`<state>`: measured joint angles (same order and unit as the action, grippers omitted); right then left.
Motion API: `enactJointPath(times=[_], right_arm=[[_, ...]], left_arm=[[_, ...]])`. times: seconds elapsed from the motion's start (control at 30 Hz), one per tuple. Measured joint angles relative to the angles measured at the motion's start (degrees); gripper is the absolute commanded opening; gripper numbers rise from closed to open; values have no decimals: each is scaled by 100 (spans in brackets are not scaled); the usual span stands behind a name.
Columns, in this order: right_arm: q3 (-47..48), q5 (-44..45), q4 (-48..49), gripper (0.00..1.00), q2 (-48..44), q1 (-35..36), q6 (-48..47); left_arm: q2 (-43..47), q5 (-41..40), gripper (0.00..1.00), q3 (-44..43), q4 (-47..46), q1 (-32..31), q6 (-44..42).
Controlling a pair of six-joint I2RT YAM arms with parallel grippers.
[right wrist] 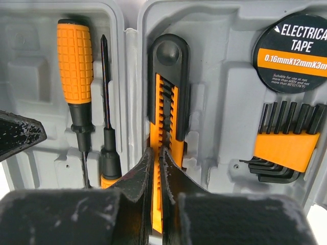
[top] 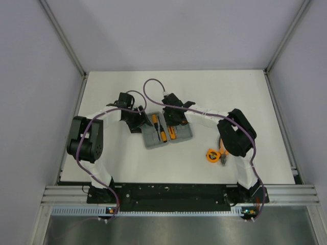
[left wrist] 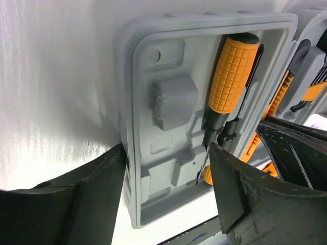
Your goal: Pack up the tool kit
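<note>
Case: We are seeing the tool kit case (top: 149,139) lying open and flat on the table (top: 230,97), in the middle between the two arms, both halves facing up.

Left gripper: The left gripper (left wrist: 167,158) is standing wide, one finger on each side of the near end of the case half on its side. No tool is between its fingers. We judge it is steadying the case, though we cannot tell how firmly it is pressing.

Right gripper: The right gripper (right wrist: 157,152) is showing its fingers closed together with nothing between them. The tips are sitting over the lower part of the cutter (right wrist: 167,97) in the other half. We judge it is pushing the cutter into its slot, but contact is not certain.

Already seated: The thick screwdriver (right wrist: 75,66) and the thin screwdriver (right wrist: 104,102) are lying side by side in one half. The cutter, the electrical tape (right wrist: 296,46) and the hex keys (right wrist: 283,148) are filling the other.

Lying outside: The tape measure (top: 212,154) is resting on the table by the right arm, well apart from the case. A dark tool (top: 225,157) just beside it is looking like pliers, though it is too small for us to be sure.

Bare slots: Moulded recesses beside the screwdrivers are showing empty.

Progress: We are judging the packing well past halfway. The two loose pieces are waiting to go in, and the lid is not yet shut.
</note>
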<state>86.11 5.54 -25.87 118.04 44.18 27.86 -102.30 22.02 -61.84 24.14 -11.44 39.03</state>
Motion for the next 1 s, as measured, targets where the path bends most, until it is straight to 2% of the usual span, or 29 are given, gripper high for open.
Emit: enactJointPath(times=[0.3,0.47,0.73,0.83,1.0], right_arm=[[-105,-494,243,0,-13,-175,146],[186,-562,-149,21,55,-236,201],[1117,-439,-955,40,138,-247,308],[1226,-330,-981,42,79,-247,343],[979,-197,-1075,34,-199,-251,332]], left_arm=[[-11,-20,70,-4,74,31,0],[-37,-17,70,-83,116,31,0],[-39,-35,69,-227,164,48,-2],[-42,-42,69,-264,184,52,-4],[-42,-44,68,-267,195,52,-17]])
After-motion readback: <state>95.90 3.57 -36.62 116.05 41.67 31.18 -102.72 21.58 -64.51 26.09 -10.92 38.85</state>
